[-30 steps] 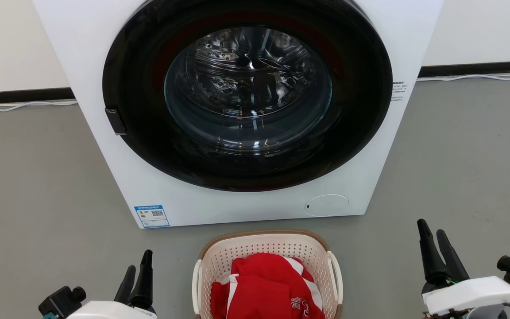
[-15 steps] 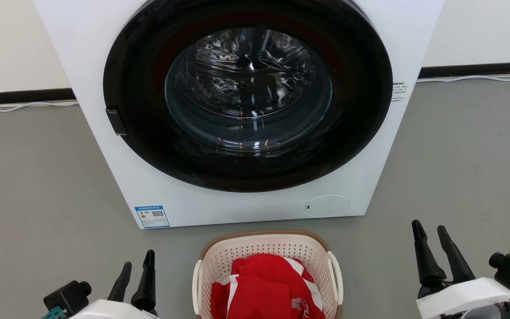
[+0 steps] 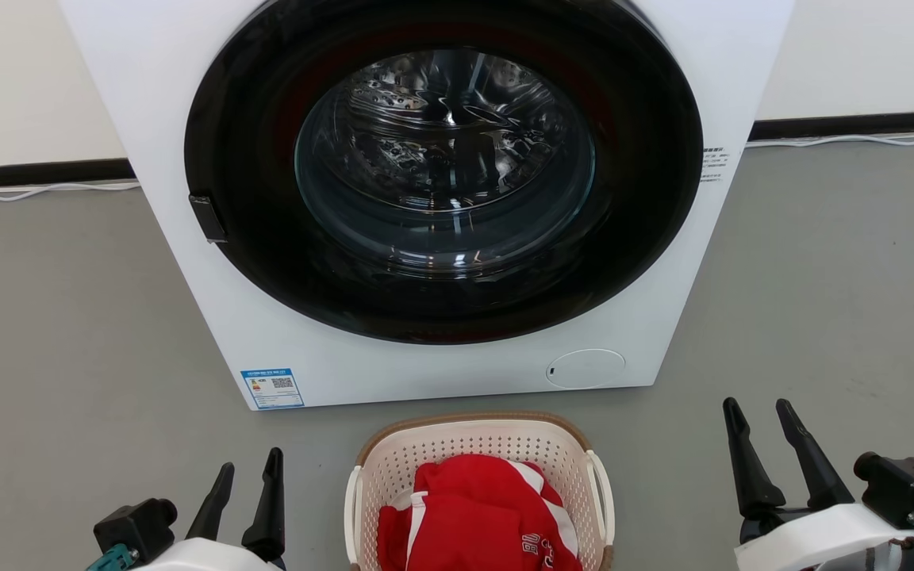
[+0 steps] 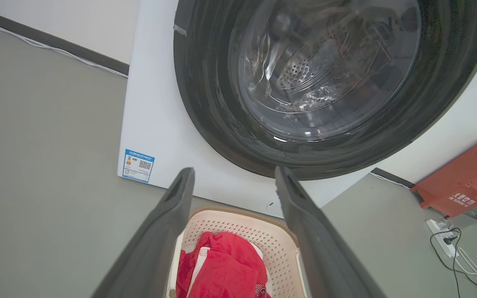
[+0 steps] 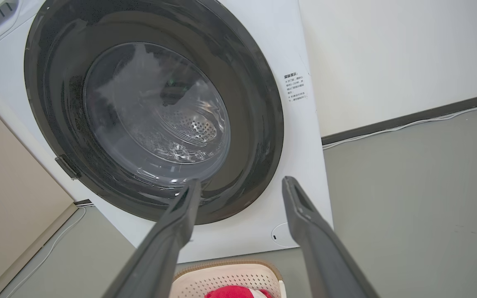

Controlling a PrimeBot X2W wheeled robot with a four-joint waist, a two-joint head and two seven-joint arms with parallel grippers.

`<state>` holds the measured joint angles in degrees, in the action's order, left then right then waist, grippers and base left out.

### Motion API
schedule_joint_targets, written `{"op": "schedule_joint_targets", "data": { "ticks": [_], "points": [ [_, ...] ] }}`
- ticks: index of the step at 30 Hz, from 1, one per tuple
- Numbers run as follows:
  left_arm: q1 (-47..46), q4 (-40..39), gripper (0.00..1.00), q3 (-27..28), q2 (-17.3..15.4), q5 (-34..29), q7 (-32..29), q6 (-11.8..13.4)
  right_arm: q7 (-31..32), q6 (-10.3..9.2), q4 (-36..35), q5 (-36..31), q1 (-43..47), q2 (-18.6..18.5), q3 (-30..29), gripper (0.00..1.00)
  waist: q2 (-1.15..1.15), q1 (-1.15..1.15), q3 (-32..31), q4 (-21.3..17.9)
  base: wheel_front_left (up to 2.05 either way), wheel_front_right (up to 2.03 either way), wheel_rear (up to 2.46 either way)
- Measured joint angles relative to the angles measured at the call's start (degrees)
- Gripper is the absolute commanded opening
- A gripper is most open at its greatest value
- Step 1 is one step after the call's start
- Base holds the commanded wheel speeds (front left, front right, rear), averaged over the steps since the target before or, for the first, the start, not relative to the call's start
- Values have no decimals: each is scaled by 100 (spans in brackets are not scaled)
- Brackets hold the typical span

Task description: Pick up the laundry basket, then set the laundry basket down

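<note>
Head view shows the laundry basket (image 3: 457,446) standing on the grey floor (image 3: 52,317) just in front of the white washing machine (image 3: 147,95), with a red garment (image 3: 473,507) inside it. The left gripper (image 3: 250,461) and the right gripper (image 3: 757,404) flank the basket, both with fingers spread apart, holding nothing and not touching it.

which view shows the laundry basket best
The head view: the laundry basket sits unobstructed, brown rim and both white handles visible, though its near end is cropped. The left wrist view shows it partly behind the left fingers; the right wrist view catches its far rim at the bottom edge.
</note>
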<state>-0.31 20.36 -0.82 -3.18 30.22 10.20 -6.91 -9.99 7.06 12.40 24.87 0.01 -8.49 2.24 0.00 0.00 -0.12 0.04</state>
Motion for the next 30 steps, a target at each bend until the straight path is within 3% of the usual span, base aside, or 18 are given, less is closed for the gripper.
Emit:
{"op": "schedule_joint_targets", "data": {
  "ticks": [30],
  "points": [
    [1,181,100,-91,-16,-1618,414,-25,-422,5,0,-1686,125,-147,181,100,0,0,14,-16,0,0,0]
  ]
}}
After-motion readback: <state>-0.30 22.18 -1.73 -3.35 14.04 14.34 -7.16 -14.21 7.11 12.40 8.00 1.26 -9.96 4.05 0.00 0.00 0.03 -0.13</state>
